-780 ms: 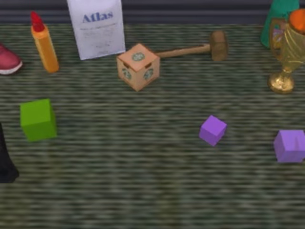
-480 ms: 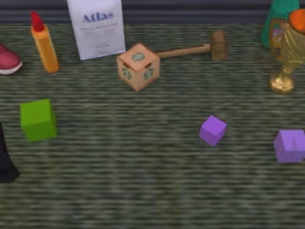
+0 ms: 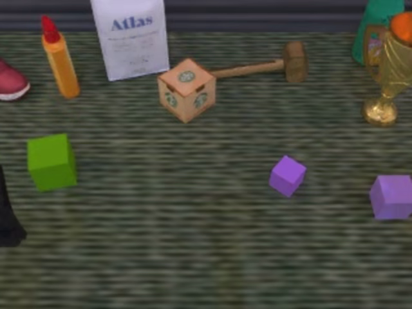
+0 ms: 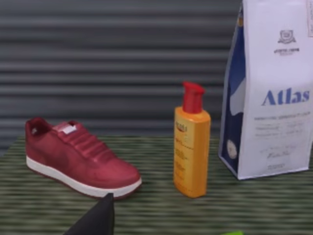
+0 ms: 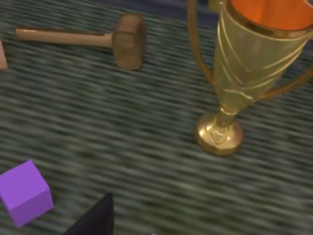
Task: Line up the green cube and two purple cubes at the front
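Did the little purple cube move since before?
No. In the top view the small purple cube sits in the same spot below the wooden mallet, between the tan emblem cube and the paler purple cube.

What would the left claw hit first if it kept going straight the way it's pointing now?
Probably the red shoe, which lies ahead of the visible fingertip, with the orange bottle just alongside; depth is hard to judge.

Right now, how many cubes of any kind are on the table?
4: the green cube at the left, the tan emblem cube near the back centre, the smaller purple cube right of centre, the larger purple cube at the right edge.
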Robot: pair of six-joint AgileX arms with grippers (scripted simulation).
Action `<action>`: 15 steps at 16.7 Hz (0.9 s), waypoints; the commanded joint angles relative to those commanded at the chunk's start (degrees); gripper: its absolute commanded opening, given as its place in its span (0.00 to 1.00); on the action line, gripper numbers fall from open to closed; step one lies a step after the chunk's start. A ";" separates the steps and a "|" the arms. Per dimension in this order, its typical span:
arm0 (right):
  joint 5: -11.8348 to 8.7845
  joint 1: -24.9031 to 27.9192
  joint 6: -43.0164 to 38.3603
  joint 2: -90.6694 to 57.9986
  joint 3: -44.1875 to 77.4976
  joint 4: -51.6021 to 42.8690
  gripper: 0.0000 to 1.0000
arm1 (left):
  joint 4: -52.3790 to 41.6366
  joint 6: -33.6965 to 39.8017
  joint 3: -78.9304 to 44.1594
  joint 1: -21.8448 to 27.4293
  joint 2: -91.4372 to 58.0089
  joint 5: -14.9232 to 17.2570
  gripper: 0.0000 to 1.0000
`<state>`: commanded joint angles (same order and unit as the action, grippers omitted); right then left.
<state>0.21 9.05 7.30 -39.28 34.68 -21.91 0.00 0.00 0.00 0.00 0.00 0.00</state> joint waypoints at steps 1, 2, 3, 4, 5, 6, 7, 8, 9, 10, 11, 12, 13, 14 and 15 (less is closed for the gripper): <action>0.05 1.30 1.10 -6.88 4.94 -3.32 1.00 | 0.00 0.00 0.00 0.00 0.00 0.00 1.00; 0.09 2.63 2.23 -14.00 9.92 -6.73 1.00 | 0.00 0.00 0.00 0.00 0.00 0.00 1.00; 0.13 3.98 3.36 -21.16 14.87 -10.18 1.00 | 0.00 0.00 0.00 0.00 0.00 0.00 1.00; 0.15 5.33 4.48 -28.20 19.79 -13.63 1.00 | 0.00 0.00 0.00 0.00 0.00 0.00 1.00; 0.17 6.68 5.58 -35.00 24.63 -17.02 1.00 | 0.00 0.00 0.00 0.00 0.00 0.00 1.00; 0.17 8.00 6.66 -41.49 29.35 -20.33 1.00 | 0.00 0.00 0.00 0.00 0.00 0.00 1.00; 0.17 9.29 7.70 -47.62 33.92 -23.51 1.00 | 0.00 0.00 0.00 0.00 0.00 0.00 1.00; 0.15 10.54 8.69 -53.33 38.35 -26.54 1.00 | 0.00 0.00 0.00 0.00 0.00 0.00 1.00; 0.13 11.73 9.64 -58.59 42.64 -29.37 1.00 | 0.00 0.00 0.00 0.00 0.00 0.00 1.00; 0.10 12.86 10.53 -63.45 46.79 -32.01 1.00 | 0.00 0.00 0.00 0.00 0.00 0.00 1.00; 0.07 13.92 11.37 -67.94 50.74 -34.41 1.00 | 0.00 0.00 0.00 0.00 0.00 0.00 1.00; 0.04 14.90 12.15 -72.09 54.46 -36.58 1.00 | 0.00 0.00 0.00 0.00 0.00 0.00 1.00; 0.02 15.79 12.85 -75.91 57.89 -38.51 1.00 | 0.00 0.00 0.00 0.00 0.00 0.00 1.00; 0.00 16.58 13.49 -79.36 61.00 -40.19 1.00 | 0.00 0.00 0.00 0.00 0.00 0.00 1.00; -0.01 17.26 14.04 -82.39 63.72 -41.62 1.00 | 0.00 0.00 0.00 0.00 0.00 0.00 1.00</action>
<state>0.20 26.31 21.34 -121.67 98.40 -63.54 0.00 0.00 0.00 0.00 0.00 0.00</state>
